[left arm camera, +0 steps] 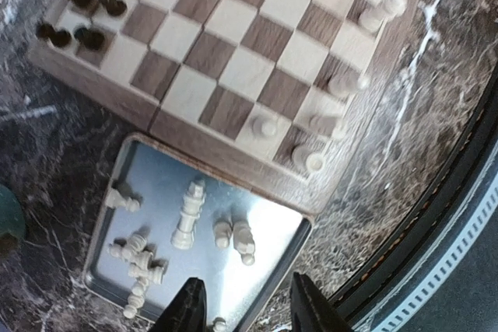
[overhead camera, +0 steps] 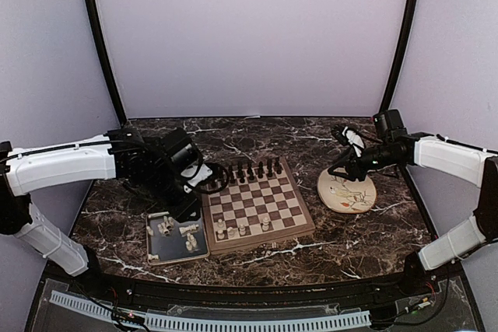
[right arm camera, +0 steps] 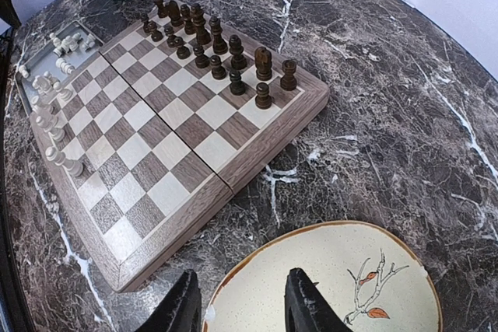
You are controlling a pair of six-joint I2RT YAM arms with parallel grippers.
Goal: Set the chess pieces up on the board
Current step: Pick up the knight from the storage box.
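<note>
On the marble bench (overhead camera: 366, 246) we've got the board (overhead camera: 272, 206) sitting in the middle, with a round plate (overhead camera: 346, 192) off to its right and a grey tray (left arm camera: 167, 184) just beside its near-left corner. The left gripper (left arm camera: 249, 309) hovers over the tray, jaws partly apart and nothing in them. The right gripper (right arm camera: 245, 305) hangs over the plate, also parted and empty.

The dark pieces (right arm camera: 210, 44) stand along the far two rows, and a few cream pieces (overhead camera: 241, 227) stand on the near edge. The rest of the cream set (left arm camera: 187, 215) lies mostly tipped over in the tray.

We reckon these are light, hard and prone to rolling, so we'd pinch across the narrow waist, not the round head. The hard part is that the small ones clump in one corner of the tray, one is cut off at the frame edge, and we honestly can't tell pawn from bishop.
</note>
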